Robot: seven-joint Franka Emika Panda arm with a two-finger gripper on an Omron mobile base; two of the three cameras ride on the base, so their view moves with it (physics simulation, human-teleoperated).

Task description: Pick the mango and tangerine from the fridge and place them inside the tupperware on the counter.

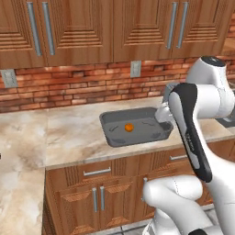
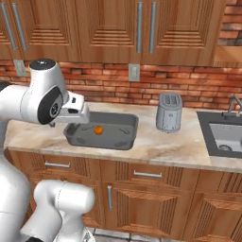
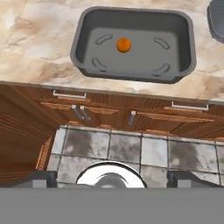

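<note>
Counter (image 1: 69, 133), beige marbled stone, runs along a red brick wall (image 1: 69, 85) under brown wooden upper cabinets (image 1: 78, 30); brown base cabinets (image 2: 156, 189) with silver handles sit below it. In the left base view the worktop turns a corner and comes toward the camera on the left side.

Dark sink (image 2: 222, 134) with a tap is set in the counter at the far right of the right base view.

White arm rises in front of the counter, elbow folded high, hand end just by the back left corner of the tupperware (image 2: 118, 137) in the right base view.

Tupperware: shallow dark grey rectangle with rounded corners, flat on the counter, near the front edge. In the right base view it lies left of the toaster (image 2: 168, 112), the two apart.

Toaster: silver, upright, between tupperware and sink.

Gripper (image 3: 112, 179): hand view looks down over the counter edge, cabinet fronts and grey tiled floor (image 3: 131, 151). Dark finger tips (image 3: 43, 178) stand far apart at the two sides of that view, wide open, nothing between them.

Tangerine (image 3: 124, 44): small, round, bright orange, resting on the tupperware floor, toward the back of the middle, clear of the walls.
</note>
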